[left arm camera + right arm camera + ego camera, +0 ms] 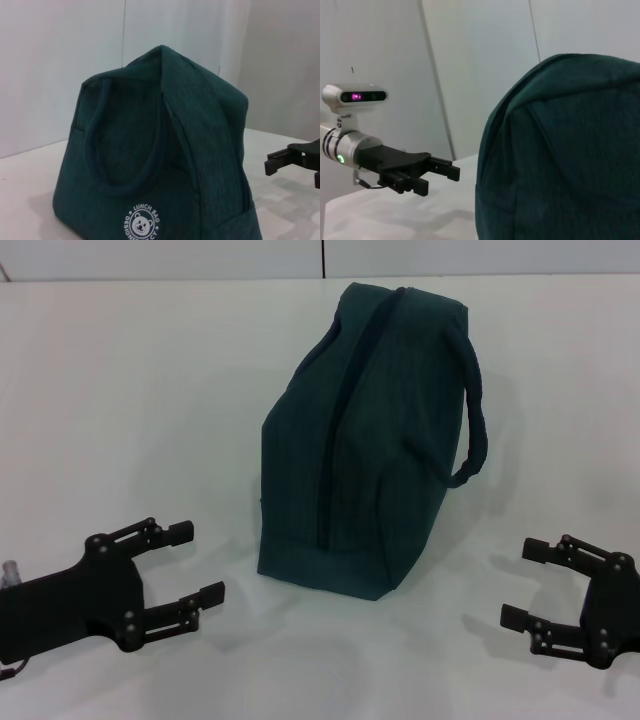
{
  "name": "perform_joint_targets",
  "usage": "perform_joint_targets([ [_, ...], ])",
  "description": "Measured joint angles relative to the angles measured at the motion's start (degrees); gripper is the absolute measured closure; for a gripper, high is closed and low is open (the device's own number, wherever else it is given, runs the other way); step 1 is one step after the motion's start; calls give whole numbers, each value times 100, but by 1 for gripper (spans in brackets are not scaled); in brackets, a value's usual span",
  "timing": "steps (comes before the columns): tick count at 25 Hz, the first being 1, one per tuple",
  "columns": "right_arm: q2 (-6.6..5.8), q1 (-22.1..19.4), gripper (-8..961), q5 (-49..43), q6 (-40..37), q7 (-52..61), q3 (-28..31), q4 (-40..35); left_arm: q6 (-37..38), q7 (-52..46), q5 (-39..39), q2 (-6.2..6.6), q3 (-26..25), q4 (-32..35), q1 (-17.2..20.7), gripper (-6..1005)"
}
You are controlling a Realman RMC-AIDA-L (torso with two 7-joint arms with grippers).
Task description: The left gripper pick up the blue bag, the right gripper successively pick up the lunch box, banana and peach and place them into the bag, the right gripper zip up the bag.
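The blue bag (365, 435) stands upright in the middle of the white table, its zip closed along the top ridge and one loop handle (472, 405) hanging on its right side. My left gripper (195, 562) rests open and empty near the table's front left, apart from the bag. My right gripper (525, 583) rests open and empty at the front right, also apart from it. The left wrist view shows the bag (165, 160) with its round white logo (142, 222). The right wrist view shows the bag (565, 155) and the left gripper (442, 177). The lunch box, banana and peach are out of view.
The white table (130, 390) spreads around the bag, with a pale wall (200, 255) behind its far edge. The right gripper's fingers (287, 160) show at the edge of the left wrist view.
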Motion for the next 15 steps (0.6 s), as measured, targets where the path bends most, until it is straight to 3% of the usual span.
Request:
perform_joint_targets([
  [15,1,11,109,0,59,-4,0,2,72,41,2,4,-13,-10,-15,209],
])
